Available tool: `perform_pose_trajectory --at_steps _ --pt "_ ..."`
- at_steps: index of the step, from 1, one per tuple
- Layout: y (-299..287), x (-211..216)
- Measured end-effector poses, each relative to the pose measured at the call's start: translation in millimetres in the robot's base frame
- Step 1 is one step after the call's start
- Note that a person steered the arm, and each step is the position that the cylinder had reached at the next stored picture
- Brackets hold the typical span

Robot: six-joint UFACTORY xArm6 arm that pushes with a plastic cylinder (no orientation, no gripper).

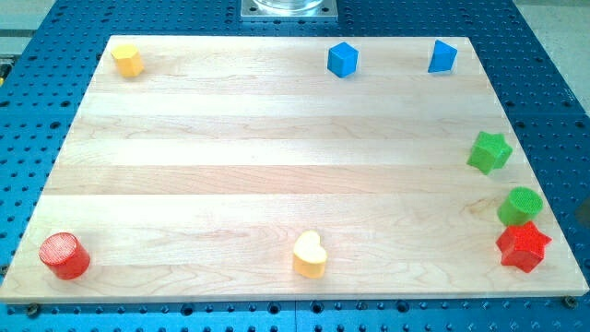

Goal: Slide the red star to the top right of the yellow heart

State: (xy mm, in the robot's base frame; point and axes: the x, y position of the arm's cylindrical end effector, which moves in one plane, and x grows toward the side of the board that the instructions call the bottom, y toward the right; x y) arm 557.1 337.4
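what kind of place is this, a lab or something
Probably a robotics lab bench: a wooden board lies on a blue perforated metal table, with small coloured test blocks such as the red star and yellow heart. My tip is not in view.

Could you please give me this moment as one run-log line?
tip: not visible | red star: bottom right corner, touching green cylinder | yellow heart: bottom centre | push: not started

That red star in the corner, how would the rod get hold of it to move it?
It can't grip, only push. My tip isn't in view now. The red star sits right of the yellow heart, touching the green cylinder. I'd probably press its right side, sliding it leftward.
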Motion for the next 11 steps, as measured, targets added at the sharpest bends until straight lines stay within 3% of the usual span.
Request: perform_pose_trajectory --at_steps 1,2,5,6,7,9,11 --pt "-47 38" --pt "-84 40" --pt "-149 -49" --pt "-184 -54" --pt "-186 -55" --pt "-118 -66" --pt "-111 -33"
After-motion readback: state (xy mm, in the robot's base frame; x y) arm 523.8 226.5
